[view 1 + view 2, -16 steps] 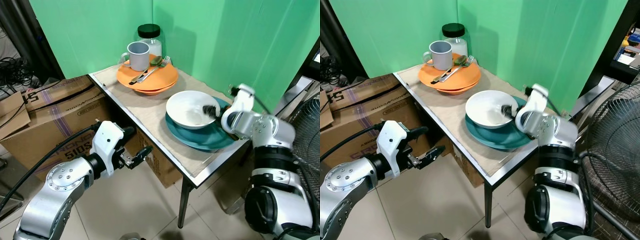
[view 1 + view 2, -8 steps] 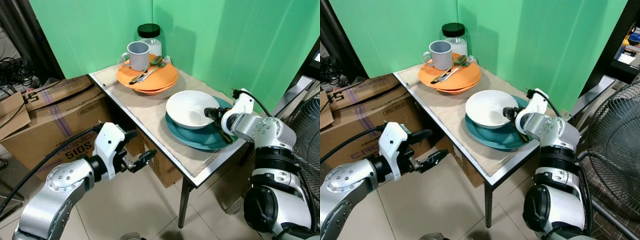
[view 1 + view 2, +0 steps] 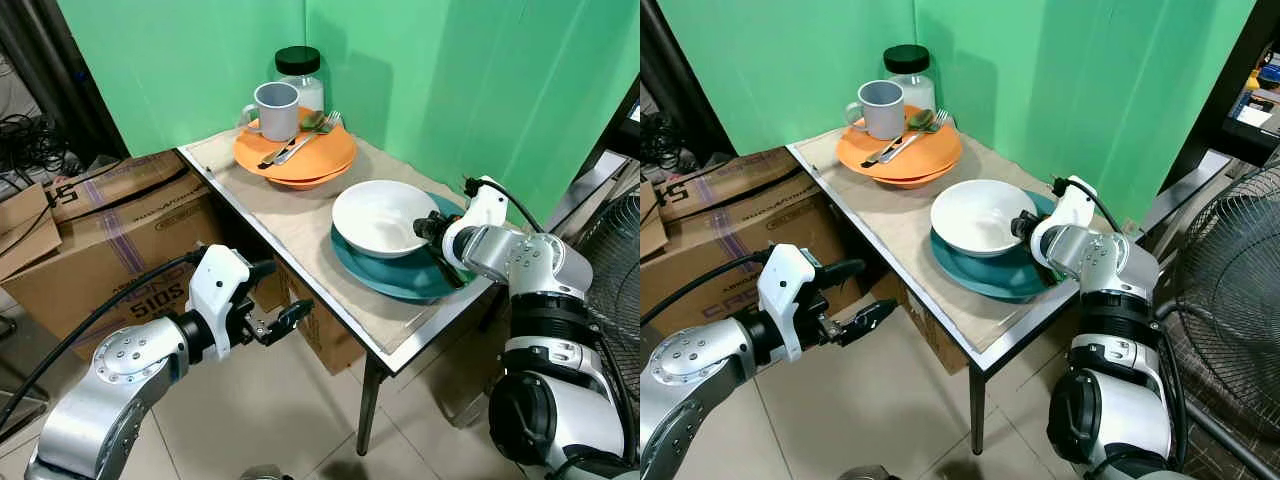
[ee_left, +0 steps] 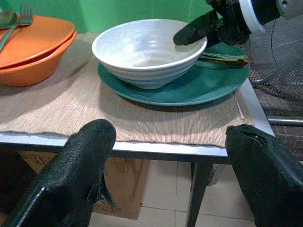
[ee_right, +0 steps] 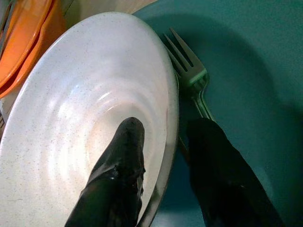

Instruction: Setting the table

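A white bowl (image 3: 380, 215) sits on a teal plate (image 3: 385, 278) at the near right of the table. My right gripper (image 3: 425, 228) is open at the bowl's right rim. One finger (image 5: 120, 165) is inside the bowl and the other finger (image 5: 218, 170) is outside, over the plate. A green fork (image 5: 189, 71) lies on the plate, partly under the rim. My left gripper (image 3: 288, 287) is open and empty, low in front of the table edge. At the back, an orange dish (image 3: 300, 160) carries a grey mug (image 3: 275, 110), a fork and a spoon (image 3: 295, 148).
A black-lidded glass jar (image 3: 300, 75) stands behind the orange dish. The table (image 3: 290, 235) has a beige mat and a metal edge. Cardboard boxes (image 3: 100, 230) stand on the floor at left. A floor fan (image 3: 1230, 290) is close at right. Green walls enclose the corner.
My right gripper has stayed at the bowl's right rim. My left gripper has hardly moved.
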